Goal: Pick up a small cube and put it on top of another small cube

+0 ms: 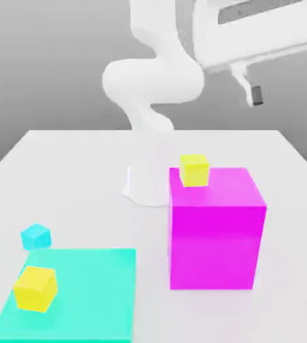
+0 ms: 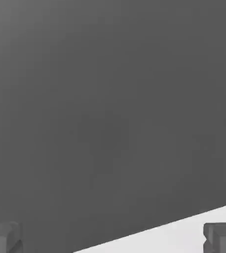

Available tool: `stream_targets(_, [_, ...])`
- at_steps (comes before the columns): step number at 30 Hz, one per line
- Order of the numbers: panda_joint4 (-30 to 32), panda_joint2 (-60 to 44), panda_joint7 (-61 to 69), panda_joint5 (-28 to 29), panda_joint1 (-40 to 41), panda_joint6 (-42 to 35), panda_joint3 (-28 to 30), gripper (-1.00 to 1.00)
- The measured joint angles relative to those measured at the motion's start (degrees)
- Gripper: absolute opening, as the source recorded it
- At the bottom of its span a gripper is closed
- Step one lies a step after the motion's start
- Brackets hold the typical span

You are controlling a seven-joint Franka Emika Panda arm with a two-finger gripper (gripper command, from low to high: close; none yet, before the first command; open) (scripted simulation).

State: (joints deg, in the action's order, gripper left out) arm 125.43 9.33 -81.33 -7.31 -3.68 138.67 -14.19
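Stacking not yet begun: the claw hangs high, spread wide and empty.

The white robot arm [image 1: 153, 80] holds its claw [image 2: 113, 237] well above the white worktop [image 1: 62, 161], at the exterior view's upper right; in the hand view its two grey fingertips [image 2: 4, 237] stand far apart with nothing between them, touching nothing. No small magenta-pink cube can be made out. A small yellow cube [image 1: 194, 169] sits on the back corner of the large magenta block [image 1: 215, 231]; a second small yellow cube [image 1: 35, 288] rests on the flat teal slab [image 1: 82, 295], and a small cyan cube [image 1: 35, 236] lies on the worktop just beyond the slab. By the look of it everything is left: reach, grasp, lift, place.
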Motion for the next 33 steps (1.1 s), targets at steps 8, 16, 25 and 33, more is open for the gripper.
stream_targets(8, [-2.73, -17.15, -23.78, 7.86, -7.12, 3.55, -2.67, 0.00])
stream_targets(16, [-5.67, -33.91, -47.50, 15.86, -18.78, 6.50, 1.38, 0.00])
stream_targets(25, [-7.79, -43.85, -52.38, 18.85, -22.47, 12.83, 4.37, -1.00])
stream_targets(33, [-5.29, -35.20, -48.60, 15.91, -19.99, 6.63, 1.90, -1.00])
